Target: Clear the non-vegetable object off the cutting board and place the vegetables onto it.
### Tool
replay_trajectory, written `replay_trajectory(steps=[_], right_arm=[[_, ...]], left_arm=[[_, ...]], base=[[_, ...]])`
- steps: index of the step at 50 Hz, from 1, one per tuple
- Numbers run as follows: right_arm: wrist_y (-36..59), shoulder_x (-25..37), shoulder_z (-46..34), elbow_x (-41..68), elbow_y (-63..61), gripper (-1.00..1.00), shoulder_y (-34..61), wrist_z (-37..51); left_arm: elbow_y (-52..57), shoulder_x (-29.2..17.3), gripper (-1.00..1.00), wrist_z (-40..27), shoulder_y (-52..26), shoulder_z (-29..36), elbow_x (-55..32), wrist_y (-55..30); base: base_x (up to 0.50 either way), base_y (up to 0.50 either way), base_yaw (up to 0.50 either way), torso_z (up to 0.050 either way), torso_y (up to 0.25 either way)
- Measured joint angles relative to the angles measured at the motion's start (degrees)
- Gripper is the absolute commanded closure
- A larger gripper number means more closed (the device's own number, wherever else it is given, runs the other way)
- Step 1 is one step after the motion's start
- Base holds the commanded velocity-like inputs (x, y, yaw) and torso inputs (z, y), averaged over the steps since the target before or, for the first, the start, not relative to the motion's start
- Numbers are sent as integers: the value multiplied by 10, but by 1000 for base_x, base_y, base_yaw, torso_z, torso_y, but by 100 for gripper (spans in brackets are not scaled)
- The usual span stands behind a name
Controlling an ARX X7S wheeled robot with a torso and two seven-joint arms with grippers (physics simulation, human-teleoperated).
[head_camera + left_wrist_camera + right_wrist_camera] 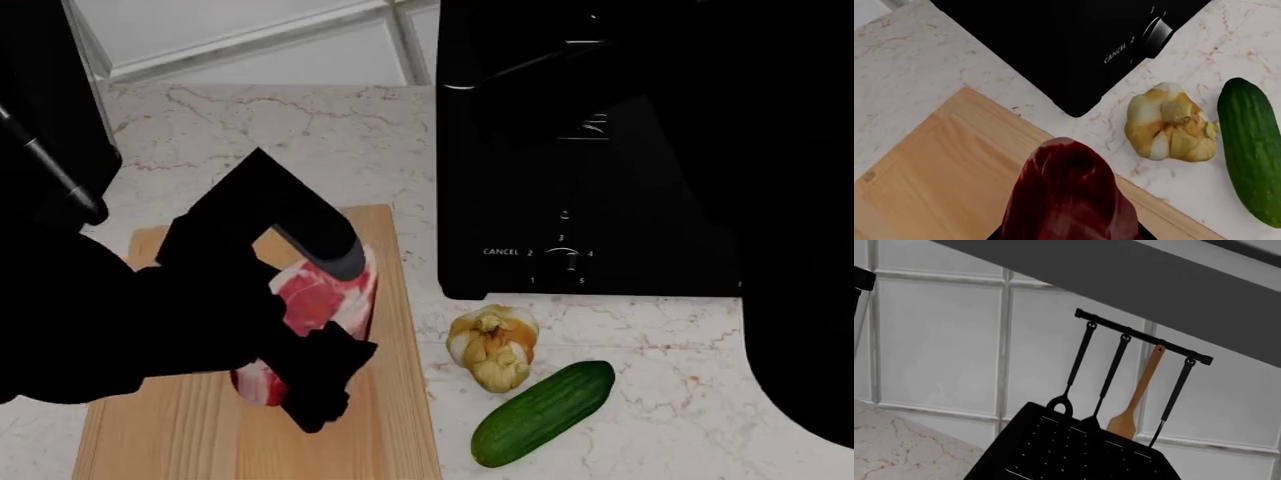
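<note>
Meat: the red meat slab [318,300] stands upright in the left gripper [300,330], which is clamped on it; it sits over the cutting board [387,420], and whether its lower edge touches the wood or hangs just clear cannot be told.
Clearing step: not finished, in my judgement; the slab is gripped but not yet off the board.
Vegetables: the garlic bulb [494,345] and the cucumber [545,412] both lie on the marble counter [641,400], just beside the board's right edge and in front of the black toaster [587,180]; neither is on the board.
Left to do: carry the slab off to the counter, then move bulb and cucumber onto the wood.
Right gripper: not visible in any view; its wrist camera faces a tiled wall with a utensil rail [1144,337], so its state is unknown.
Hidden: the left arm covers much of the board's left half and the slab's lower part; the left wrist view crops the slab [1067,200] at the fingers.
</note>
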Motion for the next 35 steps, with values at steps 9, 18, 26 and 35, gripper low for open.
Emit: replay_trajectory(steps=[9,18,26,35], right_arm=[[-11,2,-8,3,5,-100,7,0],[-26,7,-17,1,11,-100,12,-5],[-35,11,-23,1,16,-100,12,-5],[-44,15,-29,1,19,-100,14,-7]], left_arm=[[82,-45,100,-91,2,-44,-89,-54],[154,-105,100,-200,24,-87,-207,-86],[212,-170,100,-266,59,-120,-273,-84],[277,-249,100,-320,118,-155,-330,-60]], base=[[0,0,0,0,0],[0,0,0,0,1],[0,0,0,0,0],[0,0,0,0,1]])
